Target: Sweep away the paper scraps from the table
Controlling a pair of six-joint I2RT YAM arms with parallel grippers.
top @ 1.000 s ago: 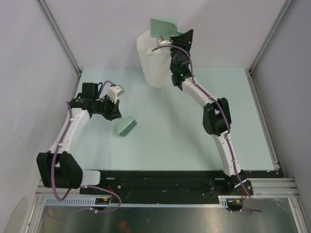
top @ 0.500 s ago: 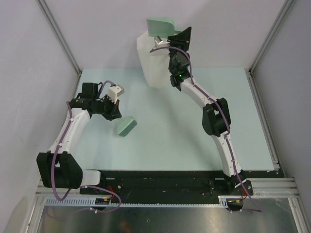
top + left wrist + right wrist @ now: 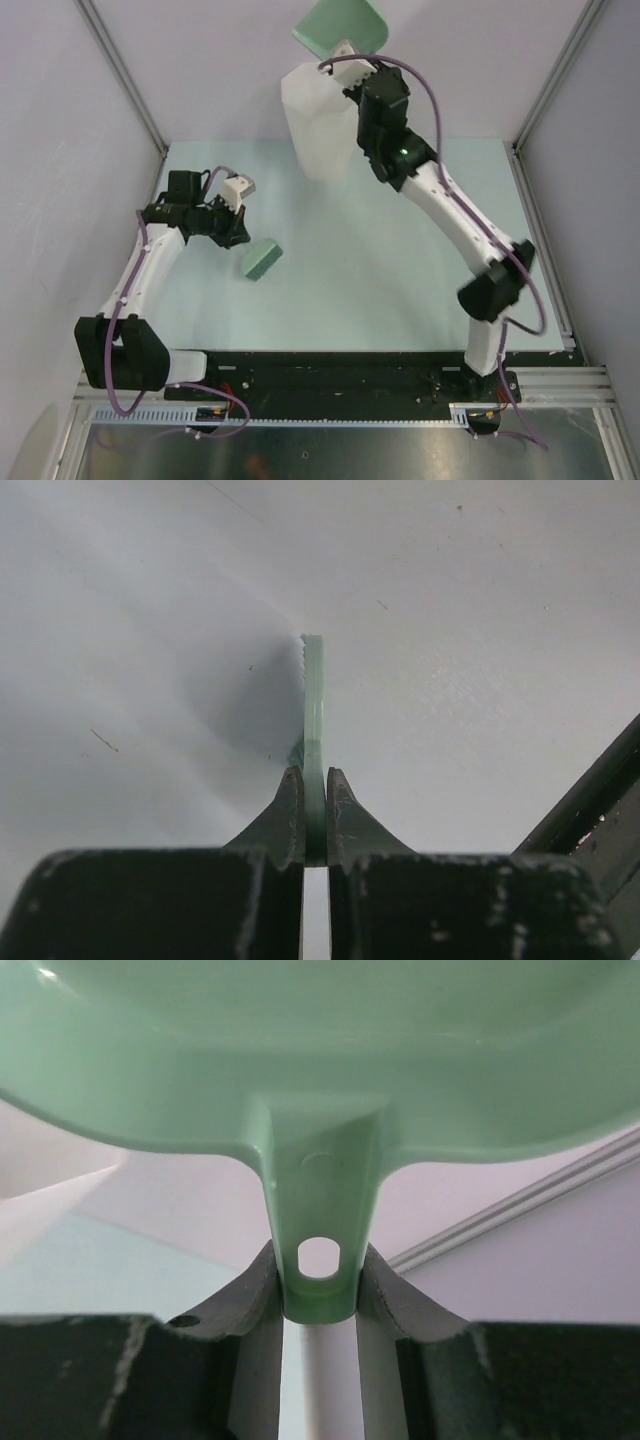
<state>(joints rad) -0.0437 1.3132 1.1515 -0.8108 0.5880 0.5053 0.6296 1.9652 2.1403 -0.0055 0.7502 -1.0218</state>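
Left end effector (image 3: 314, 780): mine, clenched on the small flat pale-green plastic sweeper blade (image 3: 262, 258). My wrist view shows it edge-on, thin, with a slightly ragged far end.
Sweeper blade position: low over the left part of the smooth matte pale mint-green counter (image 3: 380, 270). I cannot tell whether its edge touches the surface.
Paper scraps: I see no crumpled white paper on the counter in any view. They may be in the bin or the pan, but neither inside is visible to me.
Bin: a tall white faceted plastic bin (image 3: 316, 125) stands at the far edge of the counter, matte, with flat panels.
Right end effector (image 3: 318, 1280): mine, clamped on the stubby handle of the glossy green moulded-plastic dustpan (image 3: 320, 1050). The handle's hanging hole sits between my fingers.
Dustpan position: raised and tilted above the bin's top, well clear of the counter.
Step in hand: swinging the tipped-out pan up and away from the bin, I judge; the sweeping itself looks done.
Progress: near the end.
Next move calls for: carrying the pan away from the bin, a firm grip on the slick handle, then lowering the pan without knocking the light bin.
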